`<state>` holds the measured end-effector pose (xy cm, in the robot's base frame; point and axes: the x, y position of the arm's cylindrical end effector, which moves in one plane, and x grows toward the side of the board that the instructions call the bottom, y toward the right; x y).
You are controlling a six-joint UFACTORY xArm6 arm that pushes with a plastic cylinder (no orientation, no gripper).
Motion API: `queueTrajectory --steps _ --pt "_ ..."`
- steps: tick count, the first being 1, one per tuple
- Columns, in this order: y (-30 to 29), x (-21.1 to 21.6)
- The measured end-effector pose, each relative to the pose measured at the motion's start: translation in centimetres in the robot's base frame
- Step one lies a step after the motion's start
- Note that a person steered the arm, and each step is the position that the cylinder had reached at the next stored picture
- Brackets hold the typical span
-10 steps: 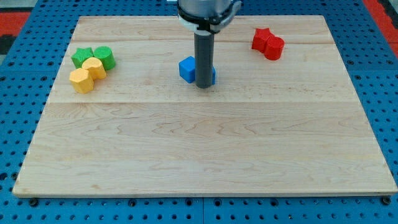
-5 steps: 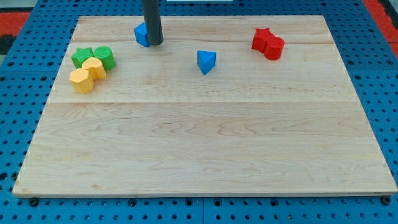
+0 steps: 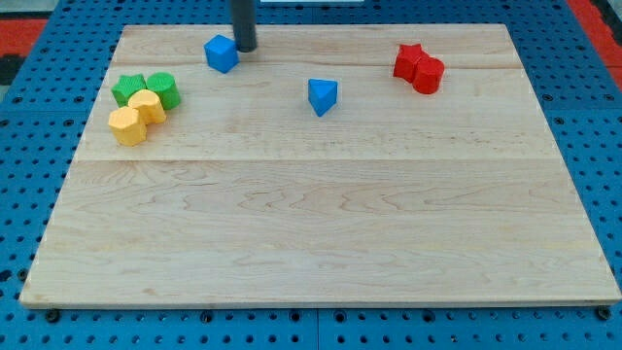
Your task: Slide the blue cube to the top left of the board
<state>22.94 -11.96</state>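
The blue cube (image 3: 222, 53) sits on the wooden board (image 3: 321, 224) near the view's top, left of centre. My tip (image 3: 245, 48) is just to the right of the cube and slightly above it, close to its upper right corner; I cannot tell whether they touch. The rod rises out of the view's top edge.
A blue triangular block (image 3: 323, 95) lies right of centre. Two red blocks (image 3: 419, 67) sit at the top right. Two green blocks (image 3: 146, 89) and two yellow blocks (image 3: 136, 116) cluster at the left edge.
The blue cube slid from the board's centre up and to the left, pushed away from the blue triangular block. My tip has since moved towards the view's top, along the cube's right side.
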Motion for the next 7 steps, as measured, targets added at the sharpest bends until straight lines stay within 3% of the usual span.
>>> queueTrajectory --steps 2,3,5,7 --pt "4.3 2.4" --pt "3.1 3.1" --pt "-2.5 4.7" --pt "-9.9 3.7"
